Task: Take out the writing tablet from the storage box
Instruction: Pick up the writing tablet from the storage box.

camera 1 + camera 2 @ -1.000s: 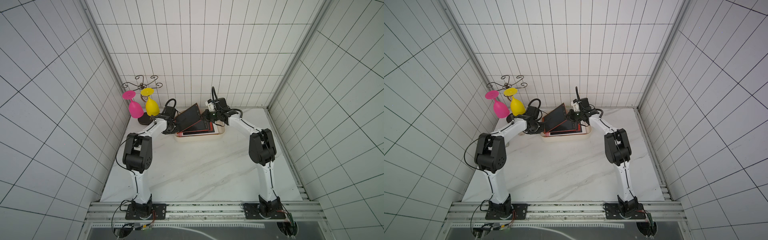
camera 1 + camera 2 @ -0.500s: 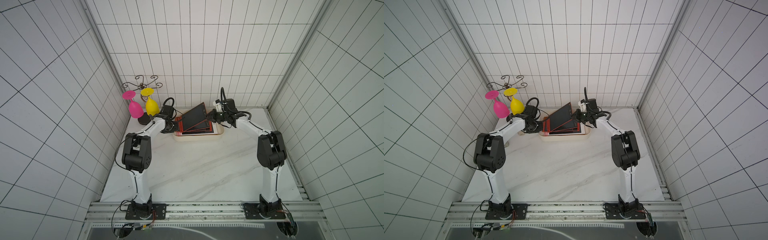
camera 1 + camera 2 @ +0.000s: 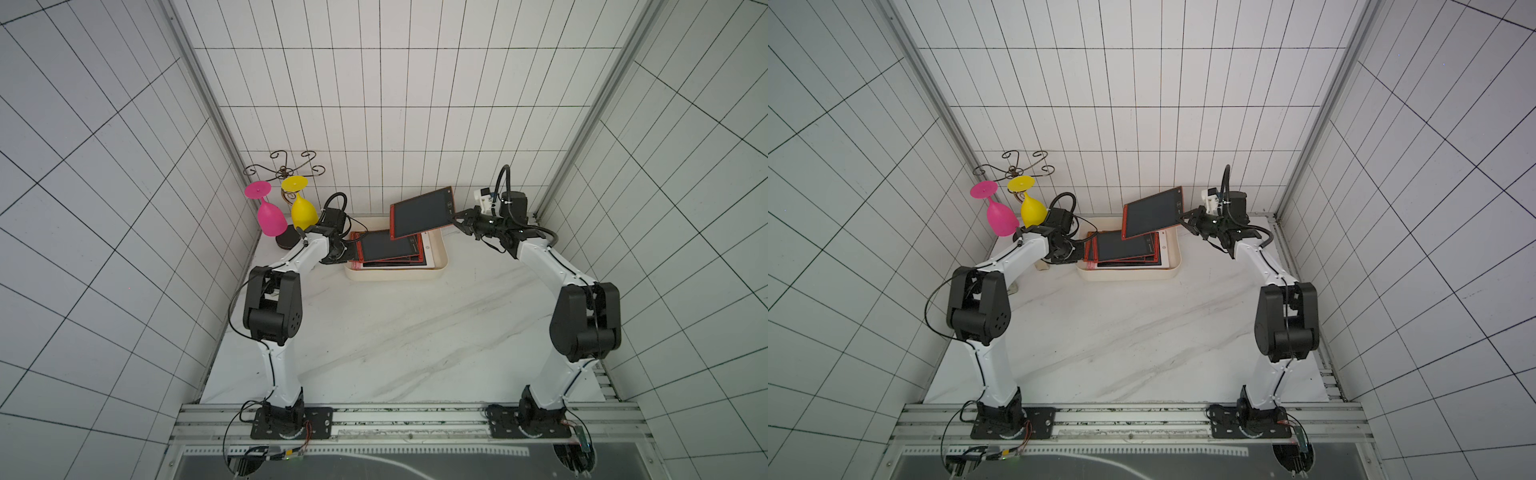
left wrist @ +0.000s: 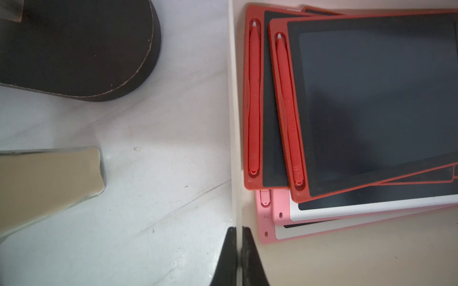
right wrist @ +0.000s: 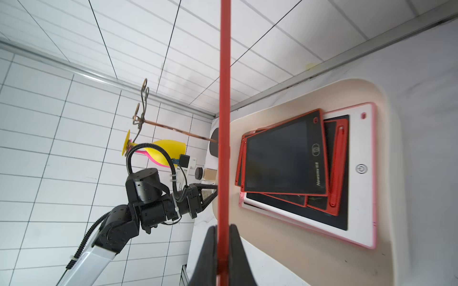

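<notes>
Writing tablet (image 3: 422,212) hangs in the air over the far right part of the storage box (image 3: 441,266), gripped at its short edge by your right tool (image 3: 458,217), whose jaws are pinched narrow on the red frame; from that tool the tablet's long axis runs out toward the left arm, tilted, so in both top views its free end overlaps the stack (image 3: 388,251) of other tablets lying in the box; the right arm is the one carrying it, and the bare desk (image 3: 395,332) lies to the right of the box, so the coming move likely turns on drawing the tablet that way without its low corner catching the box wall; your left tool (image 4: 237,230) is closed on the box's thin side wall, apparently steadying it; the right wrist view gives you the tablet only edge-on, a red line cut off by the frame; how far the low corner clears the stack you cannot tell from above; the left tool's tips are hidden behind its wrist in the top views.
</notes>
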You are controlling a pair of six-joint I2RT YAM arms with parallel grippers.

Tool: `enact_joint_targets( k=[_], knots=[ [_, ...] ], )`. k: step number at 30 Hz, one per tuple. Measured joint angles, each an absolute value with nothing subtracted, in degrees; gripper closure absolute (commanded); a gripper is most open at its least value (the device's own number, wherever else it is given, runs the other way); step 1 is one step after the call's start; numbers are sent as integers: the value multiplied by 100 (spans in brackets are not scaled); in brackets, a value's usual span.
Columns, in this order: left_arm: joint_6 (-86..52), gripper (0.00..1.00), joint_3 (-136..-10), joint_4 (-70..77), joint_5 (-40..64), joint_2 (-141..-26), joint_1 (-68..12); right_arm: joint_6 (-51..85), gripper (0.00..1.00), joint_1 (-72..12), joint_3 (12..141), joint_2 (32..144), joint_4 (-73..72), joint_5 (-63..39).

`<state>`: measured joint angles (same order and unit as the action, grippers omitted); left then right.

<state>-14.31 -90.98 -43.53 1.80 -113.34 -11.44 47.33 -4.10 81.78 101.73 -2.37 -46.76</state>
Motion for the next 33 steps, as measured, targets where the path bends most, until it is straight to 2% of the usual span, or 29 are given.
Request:
enact_joint_targets(
  k=[8, 12, 22, 33],
  knots=[
    [-1400, 100, -9098, -4355, 213, -11334, -1107, 4746, 100, 552, 7843, 9998, -215, -5009],
    [-1380, 100, -9098, -4355, 255, -11334, -1074, 4228, 100, 923, 7867, 10033, 228, -5273],
    [-1323, 100, -9161, -4359, 395, -11336, -1020, 2410, 100, 1662, 8700, 11080, 2104, -5474],
    [-1238, 100, -9205, -4377, 458, -11356, -1007, 1660, 100, 2091, 9115, 11631, 2641, -5953]
  ],
)
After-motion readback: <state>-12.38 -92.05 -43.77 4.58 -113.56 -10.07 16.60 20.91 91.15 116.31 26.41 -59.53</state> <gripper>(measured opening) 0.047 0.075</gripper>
